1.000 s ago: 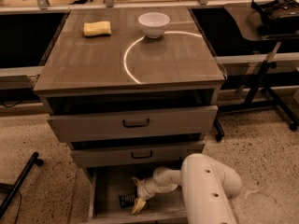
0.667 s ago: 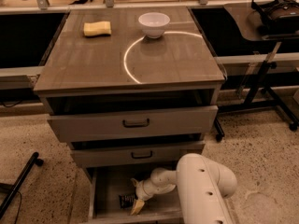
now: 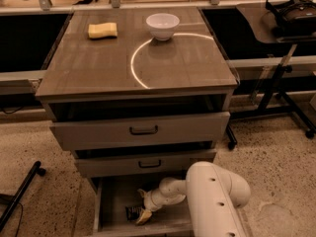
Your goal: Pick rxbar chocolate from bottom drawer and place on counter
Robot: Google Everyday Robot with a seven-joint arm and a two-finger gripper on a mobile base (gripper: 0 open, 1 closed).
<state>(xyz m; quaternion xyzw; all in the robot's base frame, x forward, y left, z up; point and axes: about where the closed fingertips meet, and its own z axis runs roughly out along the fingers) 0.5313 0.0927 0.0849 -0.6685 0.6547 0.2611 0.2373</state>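
The bottom drawer (image 3: 117, 193) stands pulled out below the two shallower ones, and the rxbar chocolate (image 3: 131, 212) lies flat on its floor, close to the drawer's front wall and left of its middle. The gripper (image 3: 143, 215) is down inside the same drawer, right at the bar's right-hand end and seemingly touching it. Whether it is wide, narrow or already clamped on the wrapper I cannot tell from here. The white arm (image 3: 213, 191) reaches in from the drawer's right front corner.

By the look of it, the bar will be light and thin, with a slick foil-like wrapper over a fairly stiff core (the crimped ends are probably the only soft part). Lying flat, it offers little to bite on from above. The better hold is likely across its narrow width near the middle, squeezed firmly enough that the wrapper does not slide, yet not so hard as to bend it. A grip on one end alone risks the bar swinging or slipping as it lifts past the drawer's front wall.

The desk (image 3: 98, 68) above the drawer has bare surface towards its front edge, nearer the drawer than the sponge (image 3: 102, 30) and bowl (image 3: 162, 25)
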